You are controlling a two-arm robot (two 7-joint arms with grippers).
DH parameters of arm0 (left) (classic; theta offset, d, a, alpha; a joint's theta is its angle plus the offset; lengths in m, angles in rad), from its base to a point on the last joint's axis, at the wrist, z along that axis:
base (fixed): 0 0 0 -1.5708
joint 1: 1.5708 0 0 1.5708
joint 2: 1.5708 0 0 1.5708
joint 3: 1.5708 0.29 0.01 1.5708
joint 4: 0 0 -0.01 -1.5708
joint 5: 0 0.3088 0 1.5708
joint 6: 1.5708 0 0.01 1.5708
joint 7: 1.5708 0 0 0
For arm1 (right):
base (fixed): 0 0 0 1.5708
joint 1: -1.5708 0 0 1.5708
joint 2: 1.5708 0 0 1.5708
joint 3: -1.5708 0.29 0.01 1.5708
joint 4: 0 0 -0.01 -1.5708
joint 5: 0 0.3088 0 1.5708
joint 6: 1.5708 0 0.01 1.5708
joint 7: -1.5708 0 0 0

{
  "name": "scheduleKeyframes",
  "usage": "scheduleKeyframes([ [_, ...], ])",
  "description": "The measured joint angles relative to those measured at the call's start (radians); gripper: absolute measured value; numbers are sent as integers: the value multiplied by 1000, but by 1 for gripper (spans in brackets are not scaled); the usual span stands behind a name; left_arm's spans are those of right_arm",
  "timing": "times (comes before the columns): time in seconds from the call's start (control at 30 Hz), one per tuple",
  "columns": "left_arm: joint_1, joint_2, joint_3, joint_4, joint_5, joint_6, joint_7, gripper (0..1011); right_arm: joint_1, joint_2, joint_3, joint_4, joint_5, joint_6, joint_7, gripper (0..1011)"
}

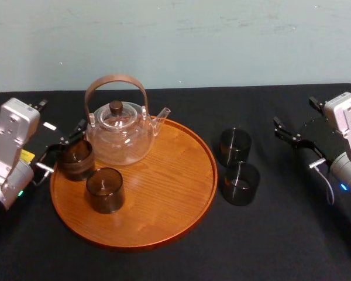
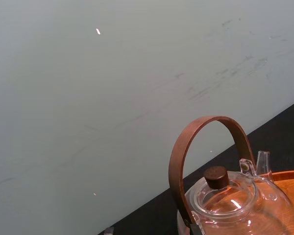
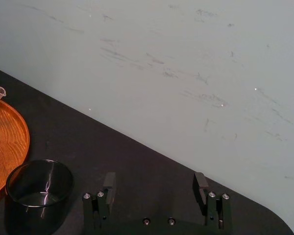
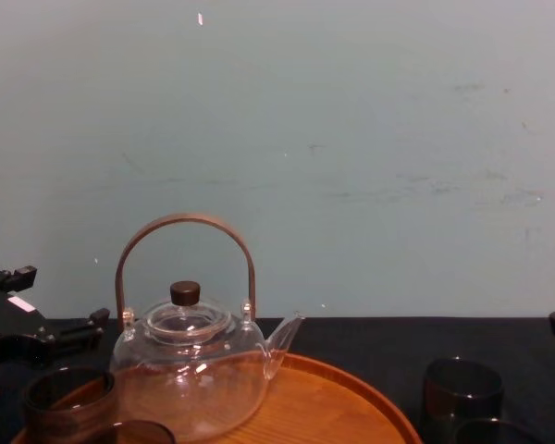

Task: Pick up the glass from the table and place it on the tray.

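Observation:
The round orange-brown tray (image 1: 164,193) lies left of centre on the black table (image 1: 269,246). Two dark glasses stand on it: one (image 1: 105,189) near the front and one (image 1: 76,159) at the left rim. My left gripper (image 1: 61,149) is open just behind and above that rim glass (image 4: 65,398), not around it. Two more dark glasses (image 1: 234,145) (image 1: 240,182) stand on the cloth right of the tray. My right gripper (image 1: 293,111) (image 3: 155,183) is open and empty, right of the far glass (image 3: 39,188).
A clear glass teapot (image 1: 120,137) (image 2: 235,200) (image 4: 190,370) with a brown hoop handle and dark lid knob stands on the tray's back left, close to the left gripper. A pale wall rises behind the table's far edge. Bare cloth lies in front of the tray and at the front right.

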Motion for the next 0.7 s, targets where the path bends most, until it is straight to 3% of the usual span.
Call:
scheduleKeyframes([
  [0.23,0,0,0,0,0,0,0,1001,-28,5,27,-26,20,-1,31,1002],
  [0.47,0,0,0,0,0,0,0,1001,-119,50,61,-147,74,45,85,1002],
  [0.7,0,0,0,0,0,0,0,1001,-223,96,93,-252,90,48,114,1002],
])
